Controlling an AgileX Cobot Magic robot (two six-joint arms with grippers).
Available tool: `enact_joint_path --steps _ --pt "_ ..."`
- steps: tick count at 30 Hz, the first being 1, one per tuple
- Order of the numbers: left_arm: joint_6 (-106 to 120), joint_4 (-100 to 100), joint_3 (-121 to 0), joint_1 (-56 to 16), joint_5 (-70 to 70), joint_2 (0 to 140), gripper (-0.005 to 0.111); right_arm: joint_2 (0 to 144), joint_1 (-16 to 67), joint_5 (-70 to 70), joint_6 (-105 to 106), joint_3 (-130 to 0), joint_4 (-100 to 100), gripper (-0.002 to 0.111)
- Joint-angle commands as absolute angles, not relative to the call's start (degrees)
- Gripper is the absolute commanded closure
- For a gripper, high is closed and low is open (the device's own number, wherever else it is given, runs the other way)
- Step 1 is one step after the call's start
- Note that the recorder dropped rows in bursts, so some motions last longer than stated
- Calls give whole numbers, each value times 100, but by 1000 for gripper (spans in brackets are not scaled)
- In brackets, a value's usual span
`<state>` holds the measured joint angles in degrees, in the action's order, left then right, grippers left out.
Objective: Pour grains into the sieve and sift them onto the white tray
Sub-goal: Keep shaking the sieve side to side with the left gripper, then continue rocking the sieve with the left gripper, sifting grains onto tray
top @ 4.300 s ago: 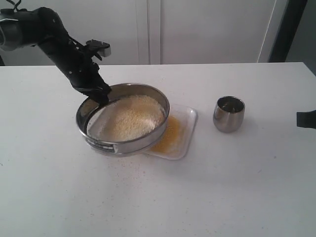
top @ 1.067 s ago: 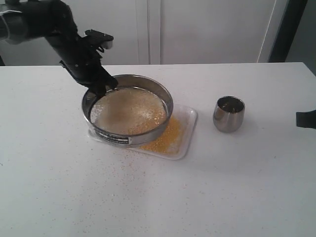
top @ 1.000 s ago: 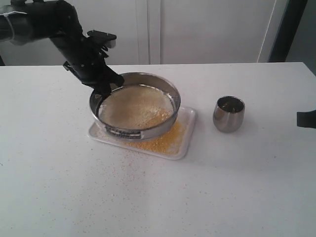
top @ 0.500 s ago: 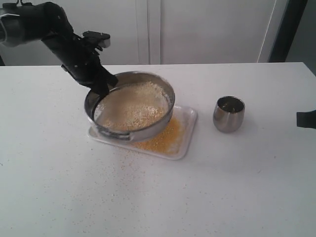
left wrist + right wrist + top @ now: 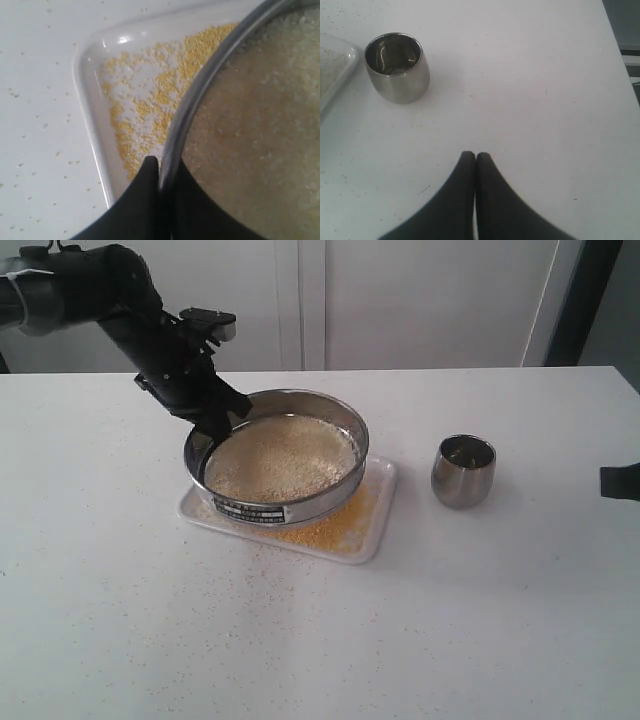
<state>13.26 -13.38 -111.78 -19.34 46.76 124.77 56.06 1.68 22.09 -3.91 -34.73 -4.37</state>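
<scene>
The left gripper (image 5: 222, 426) pinches the rim of the sieve (image 5: 300, 508), 1 finger inside and 1 outside, holding it over the white tray (image 5: 378, 532). Pale grains (image 5: 282, 455) cover its bottom, and yellow ones lie scattered on the tray. The right gripper (image 5: 475, 156) hangs closed and empty, apart from the steel cup (image 5: 463, 472).

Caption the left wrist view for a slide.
Left jaws shut on the sieve rim; pale grains lie inside, golden grains dot the white tray beneath.

The sieve (image 5: 325, 502) has shifted right and levelled
</scene>
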Motion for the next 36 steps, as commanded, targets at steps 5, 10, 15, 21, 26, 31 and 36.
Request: enact_joint_path --steps 5,10,15,21,26,31,36 --pt "3115 -1911 -11197 -1978 5225 12394 107 5557 113 2170 -360 -3455 -440 108" --pt "182 -1522 -11208 -1850 4602 12421 107 5557 113 2170 -360 -3455 -440 108" --pt "1534 -939 -11208 -2128 5052 12398 107 5557 113 2170 -360 -3455 -440 108" --pt "2415 -998 -11196 -2123 4983 12448 107 5557 113 2170 -360 -3455 -440 108" --pt "-215 -878 -11196 -1905 4563 12458 107 5557 113 2170 -360 -3455 -440 108" --pt "3607 -1353 -11281 -2034 5044 12418 107 5557 113 2170 -360 -3455 -440 108" --pt "74 -1257 -11260 -1871 4482 12430 107 5557 113 2170 -360 -3455 -440 108"
